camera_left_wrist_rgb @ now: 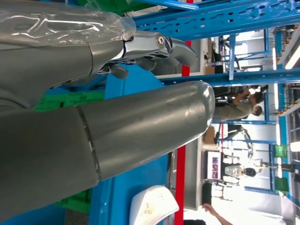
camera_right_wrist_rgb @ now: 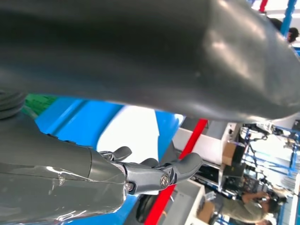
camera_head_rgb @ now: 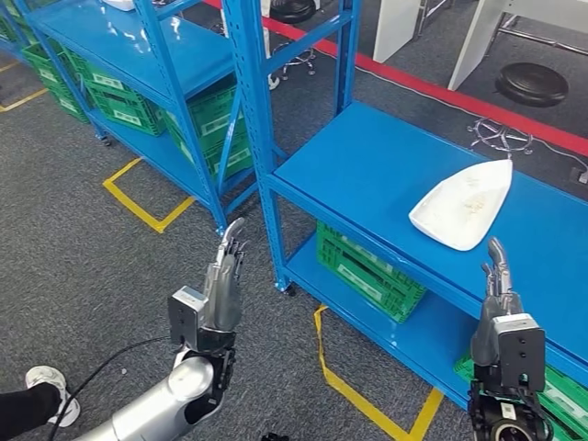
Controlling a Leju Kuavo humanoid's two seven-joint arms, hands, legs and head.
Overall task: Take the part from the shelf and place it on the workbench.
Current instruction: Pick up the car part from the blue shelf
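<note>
Silver and grey, the two arms rise from the near edge of the head view with nothing in either hand. The left hand (camera_head_rgb: 223, 276) is held up over the grey carpet, short of the shelf's corner post, its fingers extended and together. The right hand (camera_head_rgb: 498, 287) stands just before the front lip of the blue shelf (camera_head_rgb: 360, 175), fingers likewise straight and holding nothing. Beyond it, well apart from both hands, the white shell-shaped part (camera_head_rgb: 463, 206) lies flat on the shelf's upper deck, untouched. Green crates (camera_head_rgb: 367, 271) sit on the tier beneath. So the task looks barely begun: the reach, the grasp, the lift and the carry to the workbench all remain, and no workbench can be made out from here.
</note>
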